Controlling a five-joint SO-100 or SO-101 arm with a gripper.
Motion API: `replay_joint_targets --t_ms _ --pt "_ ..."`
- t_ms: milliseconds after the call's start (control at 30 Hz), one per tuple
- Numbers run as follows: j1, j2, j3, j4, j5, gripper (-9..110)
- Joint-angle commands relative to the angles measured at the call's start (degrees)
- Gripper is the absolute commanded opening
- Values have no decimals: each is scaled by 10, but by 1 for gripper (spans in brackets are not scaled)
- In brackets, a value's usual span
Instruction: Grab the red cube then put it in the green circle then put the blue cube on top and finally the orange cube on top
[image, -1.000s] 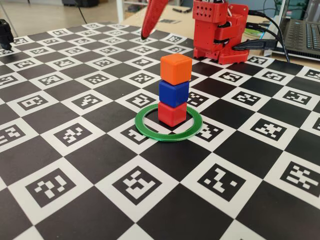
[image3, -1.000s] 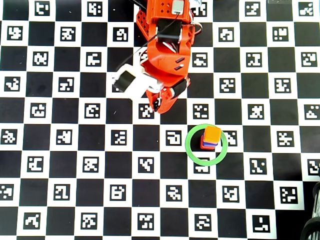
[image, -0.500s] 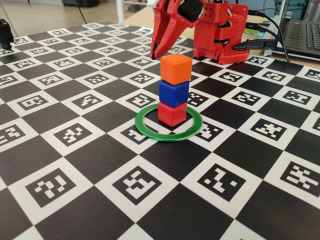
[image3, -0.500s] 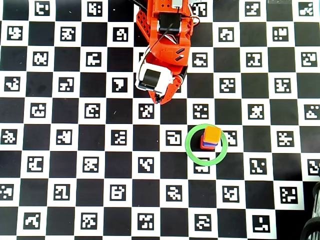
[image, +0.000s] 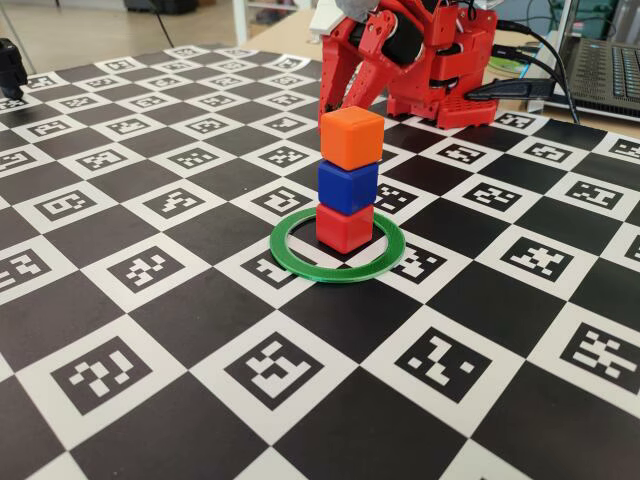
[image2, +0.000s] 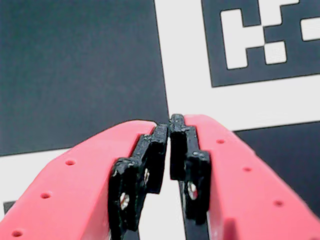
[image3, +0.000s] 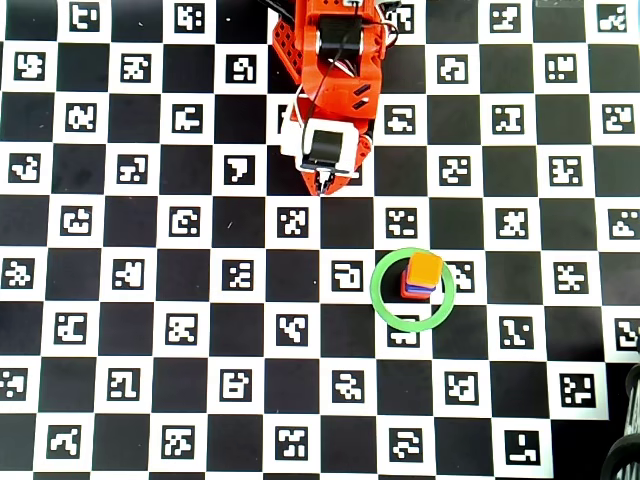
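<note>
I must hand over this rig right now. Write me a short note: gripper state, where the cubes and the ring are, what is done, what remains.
Gripper: shut and empty, near the arm's base, apart from the stack.
Things: the red cube sits inside the green circle; the blue cube is on it; the orange cube is on top. The stack stands upright, slightly off the ring's centre in the overhead view.
Done: all three placements.
Left: no stacking step; only parking the arm, if wanted.

orange cube (image: 352, 137) atop blue cube (image: 347, 187) atop red cube (image: 344, 228), inside green circle (image: 300, 262), gripper (image: 336, 105) behind
</note>
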Motion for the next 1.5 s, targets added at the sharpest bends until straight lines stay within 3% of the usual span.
replay_joint_targets --t_ms 0,433,1467 --pt "-1 28 24 30 -2 -7" --pt "-13 40 25 151 -51 -6" --pt "-13 40 25 152 -35 -6"
